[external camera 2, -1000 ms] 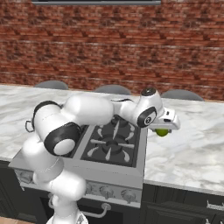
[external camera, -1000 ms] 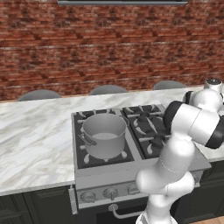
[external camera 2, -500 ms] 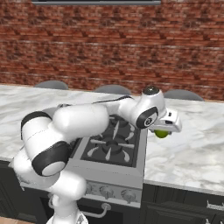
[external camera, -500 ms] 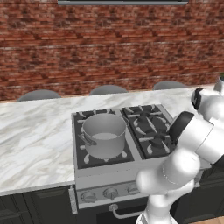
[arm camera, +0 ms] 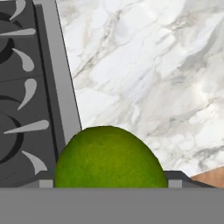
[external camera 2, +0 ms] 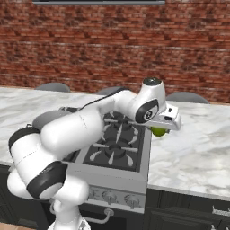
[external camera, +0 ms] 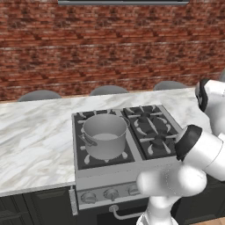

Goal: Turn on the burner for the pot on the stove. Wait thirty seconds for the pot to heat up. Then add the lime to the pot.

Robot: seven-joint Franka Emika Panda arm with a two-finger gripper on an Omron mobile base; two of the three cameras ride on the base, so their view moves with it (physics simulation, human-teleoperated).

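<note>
Brick wall backs a white marble counter (external camera: 30, 132) holding the steel stove (external camera: 127, 169) with black grates. On its near left burner stands the brushed-metal pot (external camera: 104, 135), cylindrical, with nothing visible inside. Right of the stove, the round green lime (arm camera: 109, 159) sits between the widely spread fingertips of the gripper (external camera 2: 162, 130), above the marble. From the base, the white arm reaches right across the stove.

One pot (external camera: 104, 135) (one lime (arm camera: 109, 158))
</note>
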